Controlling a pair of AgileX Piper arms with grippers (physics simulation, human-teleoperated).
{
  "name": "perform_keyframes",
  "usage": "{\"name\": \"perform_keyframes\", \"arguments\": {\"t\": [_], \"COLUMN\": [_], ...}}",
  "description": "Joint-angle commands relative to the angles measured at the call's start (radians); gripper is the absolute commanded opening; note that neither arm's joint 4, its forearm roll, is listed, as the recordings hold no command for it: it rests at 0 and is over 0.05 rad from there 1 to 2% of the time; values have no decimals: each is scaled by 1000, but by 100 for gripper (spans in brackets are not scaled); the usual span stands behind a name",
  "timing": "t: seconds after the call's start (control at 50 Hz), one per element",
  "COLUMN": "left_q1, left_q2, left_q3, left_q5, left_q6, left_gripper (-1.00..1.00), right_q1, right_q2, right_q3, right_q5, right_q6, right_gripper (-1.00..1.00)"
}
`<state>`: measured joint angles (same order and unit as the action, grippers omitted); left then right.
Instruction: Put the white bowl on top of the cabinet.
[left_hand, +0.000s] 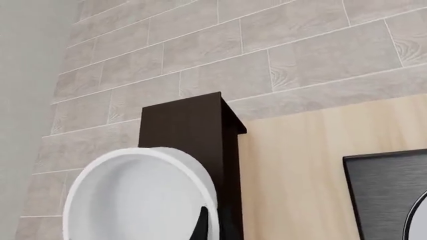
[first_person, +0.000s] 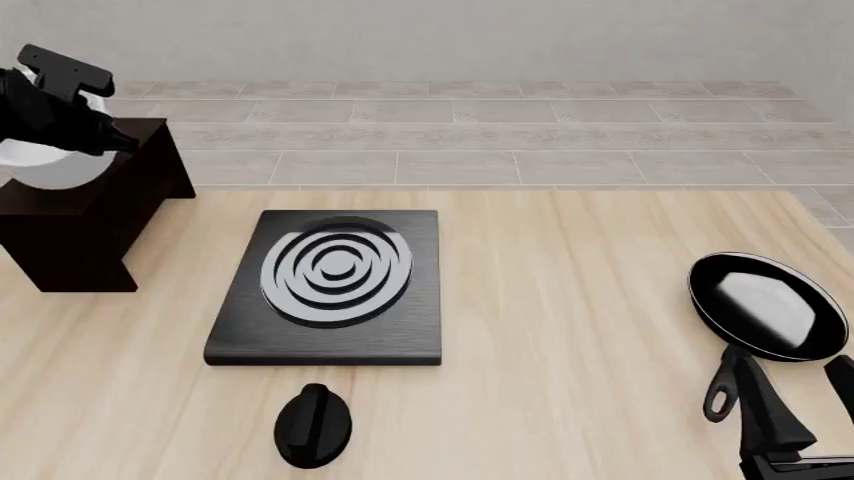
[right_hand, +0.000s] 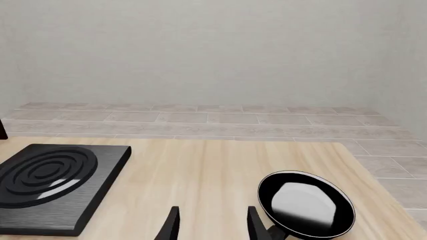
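My left gripper (first_person: 67, 105) was clamped on the rim of the white bowl (first_person: 51, 165), holding it tipped on its side right above the cabinet (first_person: 83, 215); I could not tell whether the bowl touched the cabinet's top. Beside the cabinet lay the stove slab (first_person: 334, 285), with a black knob (first_person: 314, 425) near its front edge. My right gripper (right_hand: 210, 222) hung with its 2 fingers parted and nothing between them, well apart from the cabinet, just beside the frying pan (first_person: 767, 305).

Bright even light, sharp renders, soft faint shadows
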<state>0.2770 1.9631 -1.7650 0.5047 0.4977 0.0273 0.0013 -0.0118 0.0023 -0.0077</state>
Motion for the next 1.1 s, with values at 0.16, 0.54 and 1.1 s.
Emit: {"name": "perform_keyframes", "arguments": {"t": [0.16, 0.54, 1.1], "left_q1": [33, -14, -72], "left_q2": [27, -45, -460], "left_q3": [-5, 2, 374], "left_q5": [26, 27, -234], "left_q6": [8, -13, -47], "left_gripper": [100, 100, 100], "right_q1": [0, 0, 0], "right_q2": [0, 0, 0], "right_q3": [0, 0, 0], "right_q5": [0, 0, 0], "right_q6": [0, 0, 0], "right_gripper": [100, 100, 100]}}
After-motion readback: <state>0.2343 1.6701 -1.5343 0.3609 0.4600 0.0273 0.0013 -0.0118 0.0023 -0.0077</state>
